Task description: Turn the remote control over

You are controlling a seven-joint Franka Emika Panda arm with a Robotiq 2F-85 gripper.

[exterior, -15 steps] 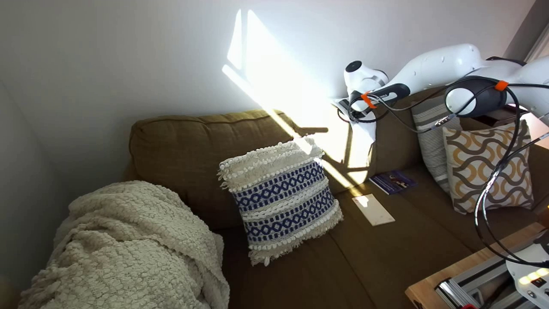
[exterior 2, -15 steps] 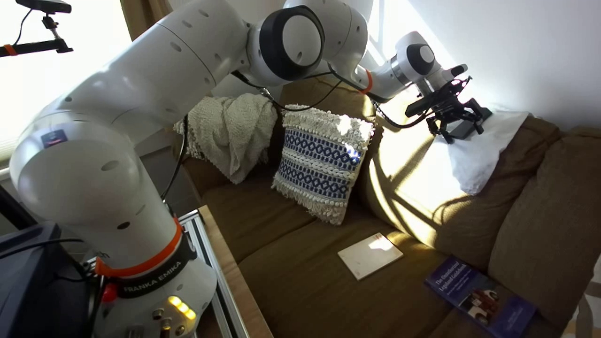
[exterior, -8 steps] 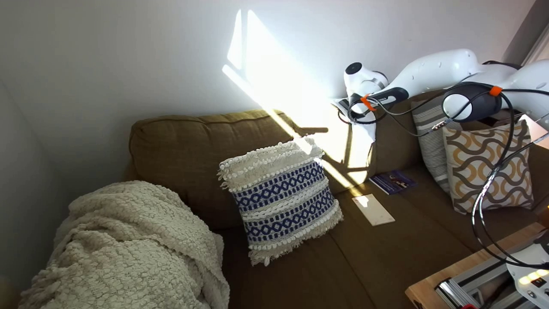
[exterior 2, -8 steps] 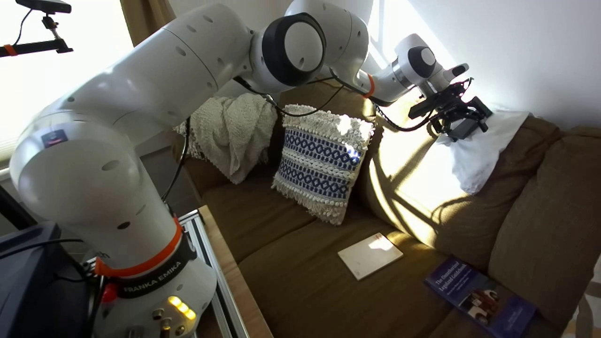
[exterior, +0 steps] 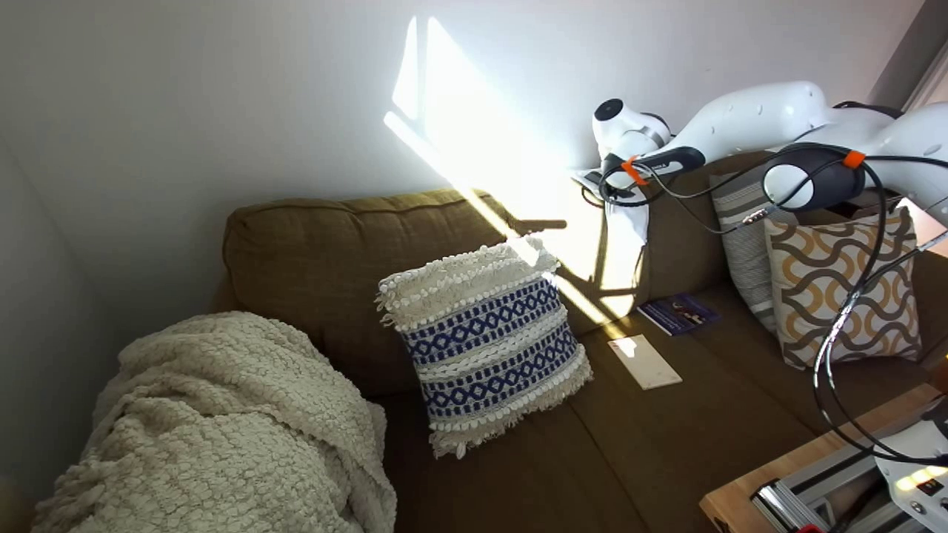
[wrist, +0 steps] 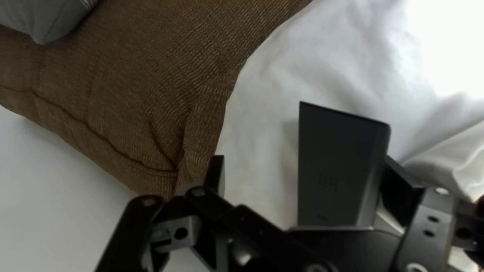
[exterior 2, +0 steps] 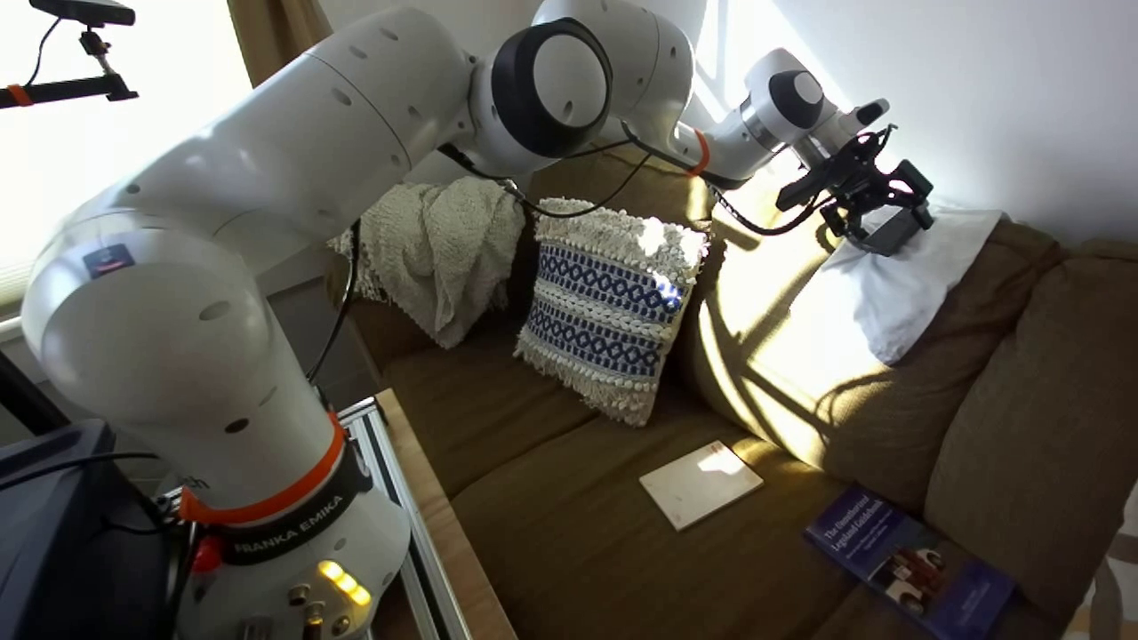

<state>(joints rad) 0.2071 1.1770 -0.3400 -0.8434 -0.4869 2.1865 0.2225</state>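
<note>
Reach looks done, flip likely pending: tool [wrist: 308,172] is spread wide, straddling but not pinching what's probably the remote [wrist: 336,158], 4 o'clock in wrist view, over white cloth [wrist: 264,113].

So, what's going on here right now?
The robot's end effector is open over the white cloth on the sofa back. Between its fingers in the wrist view is apparently the remote control, dark grey side showing. One finger stands clear of it; whether the other touches it, I can't tell.
</note>
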